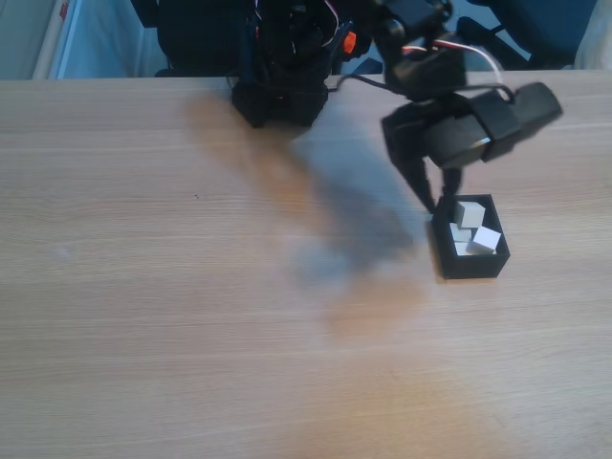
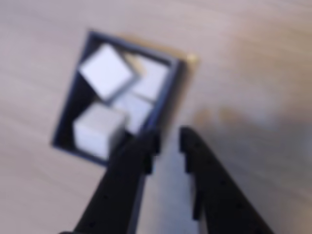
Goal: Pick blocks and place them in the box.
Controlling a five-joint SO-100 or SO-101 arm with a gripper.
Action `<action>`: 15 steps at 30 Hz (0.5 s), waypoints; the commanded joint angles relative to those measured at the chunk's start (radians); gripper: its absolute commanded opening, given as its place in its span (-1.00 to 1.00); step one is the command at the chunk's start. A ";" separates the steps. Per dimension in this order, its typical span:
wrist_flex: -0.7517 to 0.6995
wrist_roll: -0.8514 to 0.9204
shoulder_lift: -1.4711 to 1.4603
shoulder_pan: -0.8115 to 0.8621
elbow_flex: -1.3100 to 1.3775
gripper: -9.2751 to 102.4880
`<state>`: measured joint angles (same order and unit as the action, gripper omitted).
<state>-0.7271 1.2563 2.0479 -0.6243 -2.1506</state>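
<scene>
Four white blocks [image 2: 106,72] lie crowded inside the black box [image 2: 168,95] in the wrist view, some tilted and leaning on one another; in the fixed view the box [image 1: 473,266] sits on the right side of the wooden table [image 1: 191,316] with the blocks [image 1: 486,239] heaped in it, though their count is harder to read there. The gripper [image 2: 168,141] hangs just over the box's edge, its jaws parted by a narrow gap with nothing between them, one fingertip above the wall and the other outside it over bare wood. In the fixed view the gripper [image 1: 438,203] points down at the far left corner of the box, with the arm's base [image 1: 282,91] at the far edge of the table. No loose block shows on the table in either view, so the placing step looks done, or all but done, and the task seems near its end. The next move, as I judge it, calls for lifting straight up clear of the wall so the fingertip does not catch the box and drag it, then drawing back toward the base; if another block waits out of frame, the jaws would need to open wider first
</scene>
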 commanded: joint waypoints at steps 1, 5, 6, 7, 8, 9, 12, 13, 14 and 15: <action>-0.008 0.123 0.187 0.058 -0.161 -0.83; -0.064 0.186 0.374 0.127 -0.333 -0.83; -0.071 0.201 0.420 0.147 -0.379 -0.83; -0.078 0.219 0.468 0.167 -0.425 -0.83; -0.081 0.238 0.517 0.187 -0.474 -0.83; -0.087 0.262 0.568 0.210 -0.523 -0.83; -0.089 0.333 0.716 0.278 -0.670 -0.83; -0.083 0.345 0.762 0.302 -0.721 -0.83; -0.081 0.354 0.810 0.322 -0.767 -0.83; -0.084 0.365 0.859 0.342 -0.813 -0.83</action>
<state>-0.8145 1.5969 2.7780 -0.3329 -2.8762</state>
